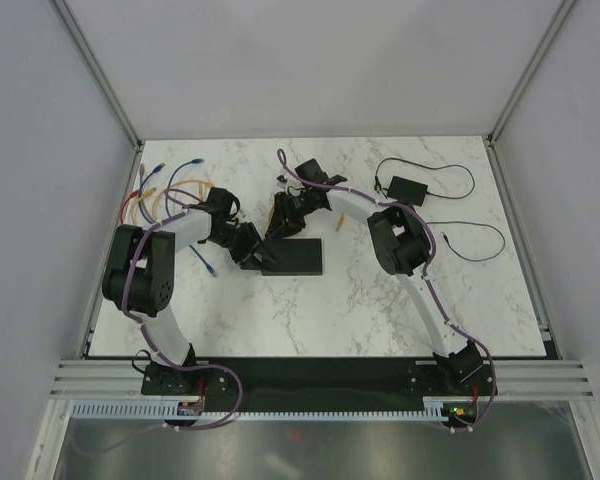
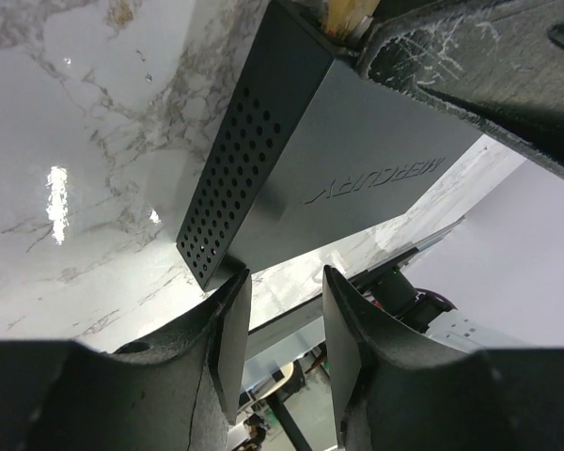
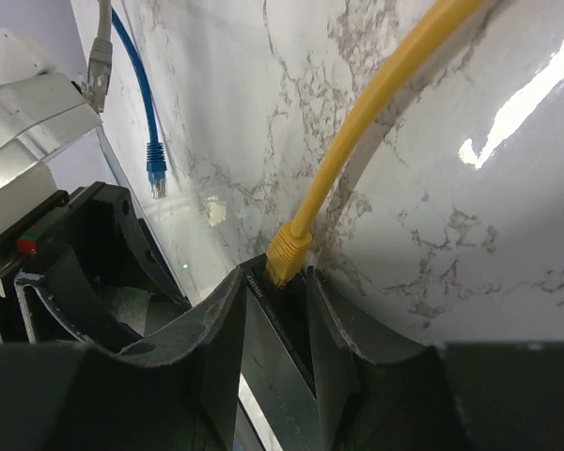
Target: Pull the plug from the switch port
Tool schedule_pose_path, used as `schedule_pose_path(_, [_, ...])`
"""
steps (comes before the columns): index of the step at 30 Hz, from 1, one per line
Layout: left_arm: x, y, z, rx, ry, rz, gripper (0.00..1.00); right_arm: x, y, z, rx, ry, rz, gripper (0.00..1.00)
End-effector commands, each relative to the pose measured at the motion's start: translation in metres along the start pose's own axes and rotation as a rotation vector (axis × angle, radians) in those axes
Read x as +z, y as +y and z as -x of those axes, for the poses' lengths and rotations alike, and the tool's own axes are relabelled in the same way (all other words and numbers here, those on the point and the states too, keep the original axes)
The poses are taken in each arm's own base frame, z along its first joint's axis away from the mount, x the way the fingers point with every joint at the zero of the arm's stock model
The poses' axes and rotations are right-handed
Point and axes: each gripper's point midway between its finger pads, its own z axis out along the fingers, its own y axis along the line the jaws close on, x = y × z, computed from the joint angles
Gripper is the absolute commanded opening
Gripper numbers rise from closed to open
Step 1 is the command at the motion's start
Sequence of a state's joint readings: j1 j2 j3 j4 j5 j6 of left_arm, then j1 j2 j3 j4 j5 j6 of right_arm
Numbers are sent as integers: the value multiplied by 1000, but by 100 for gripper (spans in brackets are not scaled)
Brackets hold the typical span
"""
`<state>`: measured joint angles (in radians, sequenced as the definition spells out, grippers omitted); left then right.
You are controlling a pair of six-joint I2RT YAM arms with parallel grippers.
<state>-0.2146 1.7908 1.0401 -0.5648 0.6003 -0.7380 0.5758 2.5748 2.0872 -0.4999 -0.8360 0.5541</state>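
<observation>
The switch (image 1: 298, 258) is a flat black box lying mid-table. In the left wrist view its perforated end and top face (image 2: 357, 169) show, printed "MERCURY". A yellow plug (image 3: 287, 249) on a yellow cable (image 3: 376, 103) sits in a port on its far edge. My right gripper (image 1: 280, 232) is at that edge. Its fingers (image 3: 277, 274) are closing over the switch's (image 3: 273, 348) thickness, just behind the plug. My left gripper (image 1: 252, 255) is at the switch's left end. It is open and empty (image 2: 287, 282), with the box's corner just past its left fingertip.
Loose blue, orange and yellow cables (image 1: 170, 190) lie at the back left. A blue cable end (image 3: 155, 178) and a grey plug (image 3: 99, 56) lie close by. A small black adapter block (image 1: 408, 187) with a thin cord sits at the back right.
</observation>
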Motion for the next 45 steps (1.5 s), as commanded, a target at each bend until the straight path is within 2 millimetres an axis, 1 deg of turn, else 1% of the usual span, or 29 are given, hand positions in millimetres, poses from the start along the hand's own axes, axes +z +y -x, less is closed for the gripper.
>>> schedule_pose_path(1, [14,23,0,-45,-3,76,45,7,-3,3,3,-8,43,40])
schedule_pose_path(4, [14,24,0,-47,-3,82,45,9,-4,3,2,-8,54,39])
schedule_pose_path(6, [14,24,1,-48,-5,83,46,10,-9,2,20,-2,58,35])
schedule_pose_path(8, [13,24,1,-48,-7,85,46,13,-10,-1,33,10,68,27])
schedule_pose_path(9, [13,24,1,-48,-6,87,46,13,-14,-2,45,11,63,23])
schedule_pose_path(10, [12,24,1,-50,-6,88,46,15,-15,-4,51,15,60,12])
schedule_pose_path(13, [12,24,0,-51,-7,94,46,16,-17,-2,76,4,57,0])
schedule_pose_path(19, [12,27,-2,-53,1,101,46,20,-11,11,124,-52,104,0])
schedule_pose_path(20, [12,28,-2,-55,-1,103,46,20,-8,17,121,-75,119,0])
schedule_pose_path(22, [12,31,-3,-58,0,112,46,18,-8,24,172,-114,120,0])
schedule_pose_path(23, [14,32,-6,-62,8,115,46,14,1,35,180,-153,154,0])
schedule_pose_path(25, [14,33,-7,-66,14,113,46,13,3,40,196,-179,178,0])
schedule_pose_path(26, [13,31,-7,-59,14,106,46,10,6,43,185,-192,189,0])
schedule_pose_path(27, [12,28,-8,-47,20,92,45,8,4,43,182,-195,186,0])
schedule_pose_path(28, [10,24,-7,-8,17,80,41,5,3,44,173,-200,184,0])
schedule_pose_path(29, [4,15,-4,26,1,56,41,-2,8,46,157,-212,184,0])
schedule_pose_path(31, [-6,5,0,79,-40,34,41,-8,-2,44,179,-218,169,0])
schedule_pose_path(32, [-17,-6,5,110,-82,14,41,-13,-3,45,184,-225,168,0])
schedule_pose_path(33, [-21,-12,7,131,-99,4,41,-16,-12,42,211,-224,157,0])
schedule_pose_path(34, [-26,-18,9,149,-113,-9,41,-19,-16,40,223,-224,152,0])
schedule_pose_path(35, [-33,-28,13,167,-138,-28,41,-26,-15,40,225,-236,144,0])
schedule_pose_path(36, [-36,-32,14,172,-144,-37,41,-25,-24,31,247,-224,124,0])
schedule_pose_path(37, [-39,-36,15,178,-148,-49,41,-28,-25,27,234,-224,115,0])
schedule_pose_path(38, [-42,-42,16,187,-152,-64,41,-34,-21,23,223,-223,105,0])
schedule_pose_path(40, [-45,-46,15,190,-155,-75,41,-33,-31,2,255,-180,51,0])
schedule_pose_path(41, [-46,-46,14,189,-154,-78,41,-37,-32,-8,239,-166,41,0])
schedule_pose_path(43, [-47,-46,13,194,-158,-79,40,-37,-30,-21,234,-137,36,0])
schedule_pose_path(44, [-47,-43,11,192,-157,-73,41,-39,-21,-26,205,-127,41,0])
schedule_pose_path(45, [-46,-42,10,194,-155,-72,40,-39,-22,-38,213,-103,43,0])
